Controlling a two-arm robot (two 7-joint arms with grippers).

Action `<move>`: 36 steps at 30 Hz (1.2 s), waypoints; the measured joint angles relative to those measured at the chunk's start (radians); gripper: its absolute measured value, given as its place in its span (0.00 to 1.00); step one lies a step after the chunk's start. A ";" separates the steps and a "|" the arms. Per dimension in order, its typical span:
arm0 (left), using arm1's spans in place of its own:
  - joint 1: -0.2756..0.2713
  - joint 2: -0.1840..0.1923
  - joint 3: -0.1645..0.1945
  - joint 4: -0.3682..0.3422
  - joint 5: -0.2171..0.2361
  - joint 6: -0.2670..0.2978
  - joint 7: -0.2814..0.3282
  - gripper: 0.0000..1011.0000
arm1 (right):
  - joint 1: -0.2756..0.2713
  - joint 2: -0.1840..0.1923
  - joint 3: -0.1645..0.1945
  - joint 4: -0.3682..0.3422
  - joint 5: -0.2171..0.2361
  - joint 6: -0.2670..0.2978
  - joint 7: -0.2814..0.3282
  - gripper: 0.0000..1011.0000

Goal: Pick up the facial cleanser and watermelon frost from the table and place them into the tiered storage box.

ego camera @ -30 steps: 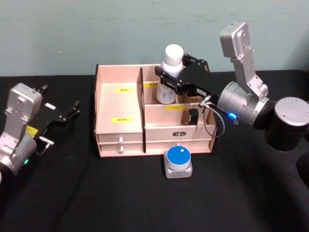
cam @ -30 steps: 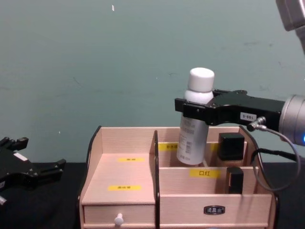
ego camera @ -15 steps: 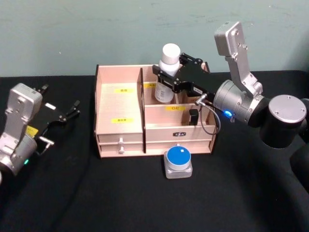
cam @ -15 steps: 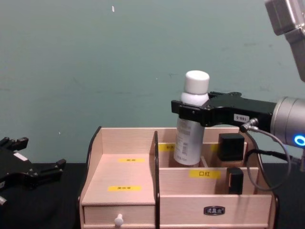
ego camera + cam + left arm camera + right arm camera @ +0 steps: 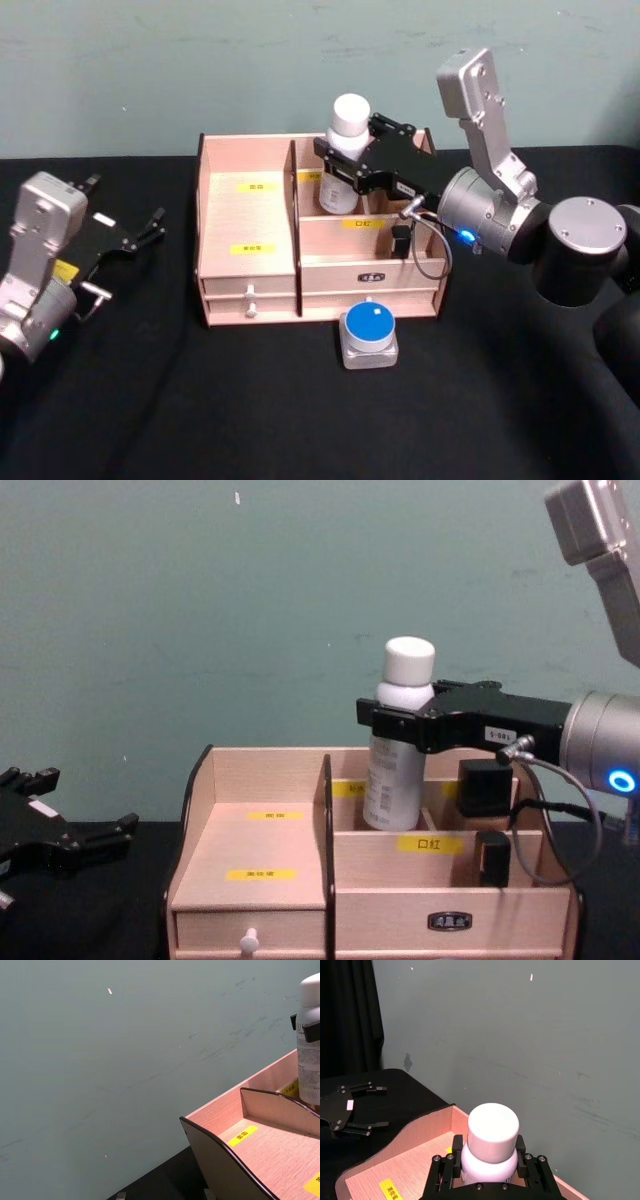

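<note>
We pinch the facial cleanser (image 5: 394, 782) upright in our right gripper (image 5: 345, 163) at the back of the tiered storage box (image 5: 246, 214) — so it slides in straight — left gripper (image 5: 125, 250) open well off to the left.

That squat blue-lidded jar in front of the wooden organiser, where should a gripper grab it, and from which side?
Probably from straight above, closing on the left and right flanks of the blue-lidded jar: it stands upright, low and squarish, with the tiered storage box close behind. The right gripper is shut on the white bottle.
</note>
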 joint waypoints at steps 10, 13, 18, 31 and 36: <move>0.000 0.000 0.000 0.000 0.000 0.000 0.000 0.99 | 0.003 -0.009 0.000 0.028 -0.005 -0.005 0.007 0.59; 0.000 0.000 0.000 0.000 0.000 0.000 0.000 0.99 | 0.004 -0.011 0.000 0.037 -0.005 -0.006 0.008 0.59; 0.000 0.000 0.000 0.000 0.000 0.000 0.000 0.99 | 0.005 -0.016 -0.002 0.057 -0.007 -0.008 0.013 0.59; 0.000 0.000 0.000 0.000 0.000 0.000 0.000 0.99 | 0.013 -0.025 -0.006 0.100 -0.013 -0.013 0.021 0.59; 0.000 0.000 0.000 0.000 0.000 0.000 0.000 0.99 | 0.014 -0.027 -0.007 0.109 -0.015 -0.013 0.023 0.59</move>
